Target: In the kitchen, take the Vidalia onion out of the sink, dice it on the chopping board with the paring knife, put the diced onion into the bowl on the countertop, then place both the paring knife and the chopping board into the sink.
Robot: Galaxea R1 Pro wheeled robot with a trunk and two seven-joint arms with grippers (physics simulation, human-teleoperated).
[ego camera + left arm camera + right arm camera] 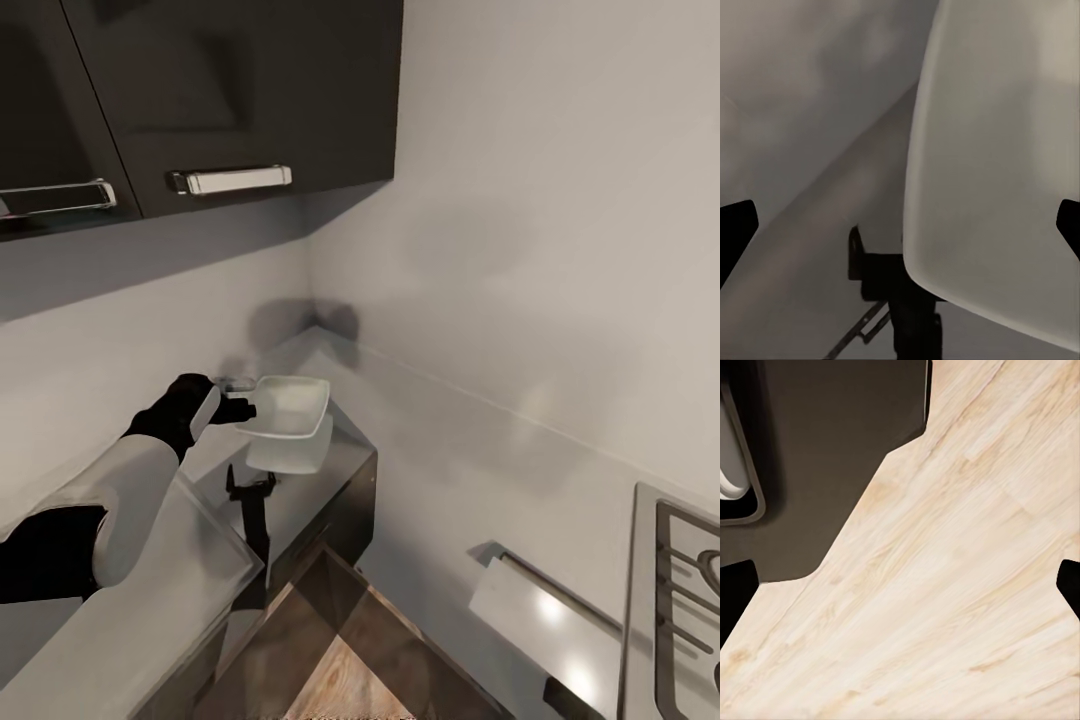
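The white squarish bowl [292, 403] sits near the end of the glossy countertop [312, 492], in the corner of the walls, with its pale reflection right beneath it. My left gripper [238, 397] is at the bowl's near rim, one finger out past its edge and one over the bowl. In the left wrist view the bowl's edge lies between the black fingertips [736, 225], which stand wide apart, so the gripper [900, 225] is open. My right gripper [900, 585] is open over the wooden floor with nothing between its fingers. Onion, chopping board, paring knife and sink are out of view.
Dark wall cabinets with chrome handles [232, 180] hang above the counter. White walls meet in a corner behind the bowl. A cooktop [685, 600] is at the lower right, with a pale appliance front [540, 610] beside it. Wood floor [350, 670] lies between the counters.
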